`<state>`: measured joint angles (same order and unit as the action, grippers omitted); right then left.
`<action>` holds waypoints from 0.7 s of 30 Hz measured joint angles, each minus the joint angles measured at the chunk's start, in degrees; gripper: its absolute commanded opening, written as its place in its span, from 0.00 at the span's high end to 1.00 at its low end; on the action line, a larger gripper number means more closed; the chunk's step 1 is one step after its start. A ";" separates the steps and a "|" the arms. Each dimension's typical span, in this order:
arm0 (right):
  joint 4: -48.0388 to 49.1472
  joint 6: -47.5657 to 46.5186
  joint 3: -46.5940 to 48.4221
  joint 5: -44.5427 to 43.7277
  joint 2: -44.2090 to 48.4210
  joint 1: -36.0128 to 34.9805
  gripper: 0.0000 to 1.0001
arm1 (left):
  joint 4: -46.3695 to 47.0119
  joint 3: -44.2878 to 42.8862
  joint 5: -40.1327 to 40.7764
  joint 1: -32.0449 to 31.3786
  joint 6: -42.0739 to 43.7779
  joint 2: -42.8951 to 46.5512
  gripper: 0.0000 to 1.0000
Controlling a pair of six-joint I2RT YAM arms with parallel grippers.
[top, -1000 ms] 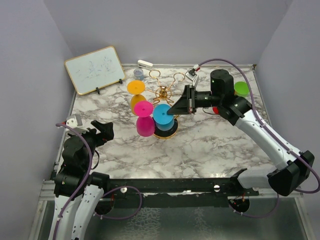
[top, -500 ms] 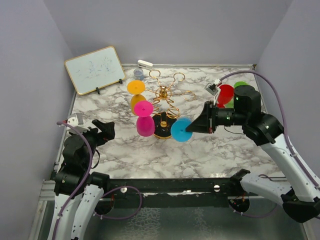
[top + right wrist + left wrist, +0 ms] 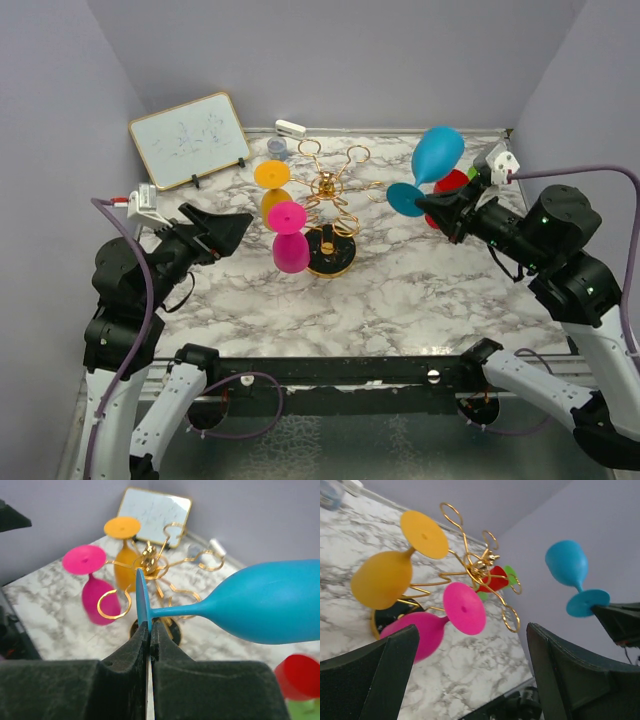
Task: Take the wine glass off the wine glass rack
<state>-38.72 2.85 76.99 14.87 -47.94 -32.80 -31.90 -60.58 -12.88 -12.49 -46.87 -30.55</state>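
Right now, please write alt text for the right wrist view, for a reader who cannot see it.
The right gripper is shut on the foot of a blue wine glass, held sideways with its bowl to the right. Behind it, on the marble table, the gold wine glass rack holds a pink glass and an orange glass upside down.

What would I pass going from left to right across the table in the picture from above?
whiteboard → orange glass → gold glass rack → blue glass, held up off the rack by the right gripper
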 measured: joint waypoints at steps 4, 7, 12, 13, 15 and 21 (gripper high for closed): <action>10.95 -8.81 -1.99 0.09 -1.42 0.00 0.99 | 1.66 -1.16 -6.51 0.00 -5.35 -1.90 0.09; 18.93 -14.49 -4.52 0.85 -3.63 0.00 0.99 | 2.67 -1.16 -9.92 0.00 -9.40 -2.14 0.10; 31.17 -20.70 -9.14 0.92 -7.34 -0.72 0.99 | 7.08 -0.22 -15.08 0.00 -17.40 -2.10 0.10; 32.98 -21.38 -10.08 1.07 -7.50 -0.83 0.99 | 9.20 0.92 -16.41 0.00 -19.89 -2.05 0.10; 36.70 -23.15 -11.30 2.19 -7.69 -1.29 0.99 | 13.29 3.76 -18.99 0.00 -24.81 -2.03 0.11; 45.16 -29.88 -11.54 4.46 -8.00 -8.52 0.99 | 17.53 6.64 -21.90 0.00 -32.04 -3.63 0.11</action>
<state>6.44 -27.03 65.45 19.33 -55.94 -41.32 -14.37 -53.93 -34.79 -12.49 -78.91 -34.17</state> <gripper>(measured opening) 0.018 0.892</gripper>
